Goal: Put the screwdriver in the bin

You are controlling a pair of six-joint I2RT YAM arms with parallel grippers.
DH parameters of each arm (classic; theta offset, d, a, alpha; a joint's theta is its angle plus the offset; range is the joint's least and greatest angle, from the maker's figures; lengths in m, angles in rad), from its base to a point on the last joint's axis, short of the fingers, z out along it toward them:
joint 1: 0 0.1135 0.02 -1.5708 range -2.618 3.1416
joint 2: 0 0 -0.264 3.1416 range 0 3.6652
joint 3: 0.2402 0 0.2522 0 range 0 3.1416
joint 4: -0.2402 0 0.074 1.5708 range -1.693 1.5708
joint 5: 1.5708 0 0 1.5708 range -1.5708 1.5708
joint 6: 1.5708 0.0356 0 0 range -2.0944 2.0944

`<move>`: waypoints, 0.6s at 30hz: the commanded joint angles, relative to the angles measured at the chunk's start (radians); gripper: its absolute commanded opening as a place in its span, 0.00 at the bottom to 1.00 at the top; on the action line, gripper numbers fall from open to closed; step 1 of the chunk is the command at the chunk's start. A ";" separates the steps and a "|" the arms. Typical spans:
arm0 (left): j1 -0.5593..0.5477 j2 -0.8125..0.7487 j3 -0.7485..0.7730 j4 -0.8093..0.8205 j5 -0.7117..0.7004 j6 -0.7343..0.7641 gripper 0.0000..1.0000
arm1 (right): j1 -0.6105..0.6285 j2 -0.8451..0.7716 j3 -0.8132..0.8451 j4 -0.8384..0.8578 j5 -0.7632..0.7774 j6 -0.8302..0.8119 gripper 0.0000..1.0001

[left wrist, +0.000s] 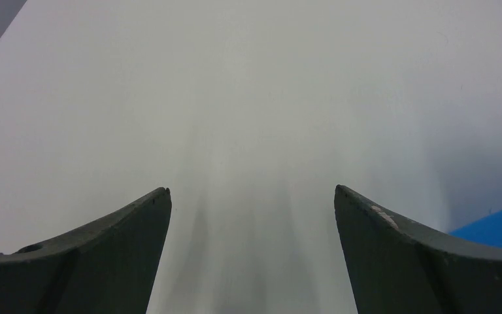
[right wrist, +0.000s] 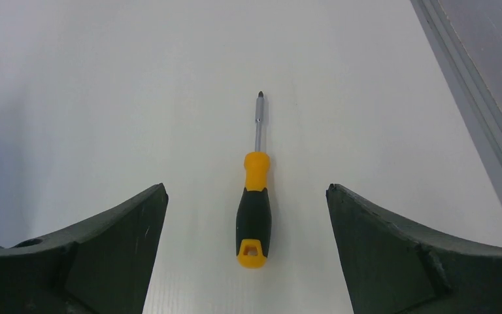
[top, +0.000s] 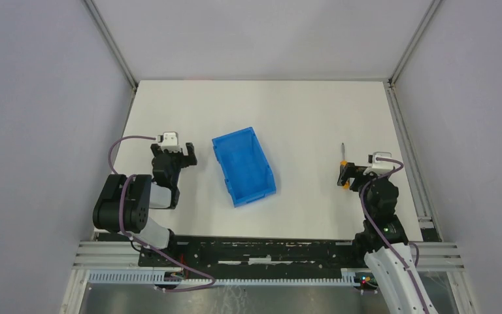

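On table (top: 301,111), well right of bin (top: 243,165): spotted screwdriver (right wrist: 255,196) flat between wide-apart fingers of right gripper (right wrist: 246,188); judged light, stiff, roll-prone; best pinched across black handle; left gripper (left wrist: 251,190) likewise spread, empty

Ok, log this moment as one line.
step: pre-grasp | right hand: open, flanking screwdriver, not touching | screwdriver: flat on table | left hand: open, empty | bin: empty
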 commanded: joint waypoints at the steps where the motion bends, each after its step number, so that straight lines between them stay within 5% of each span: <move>1: 0.005 -0.014 0.004 0.026 0.006 -0.021 1.00 | -0.002 0.011 0.036 0.043 0.042 0.016 0.98; 10: 0.005 -0.016 0.004 0.026 0.007 -0.021 1.00 | -0.002 0.112 0.248 0.105 0.028 -0.025 0.98; 12: 0.005 -0.016 0.004 0.026 0.007 -0.021 1.00 | -0.002 0.249 0.405 0.031 0.018 -0.084 0.98; 16: 0.005 -0.015 0.004 0.025 0.006 -0.021 1.00 | -0.005 0.732 0.935 -0.435 0.165 -0.081 0.98; 18: 0.005 -0.016 0.004 0.026 0.007 -0.021 1.00 | -0.022 0.945 1.091 -0.572 0.068 -0.099 0.98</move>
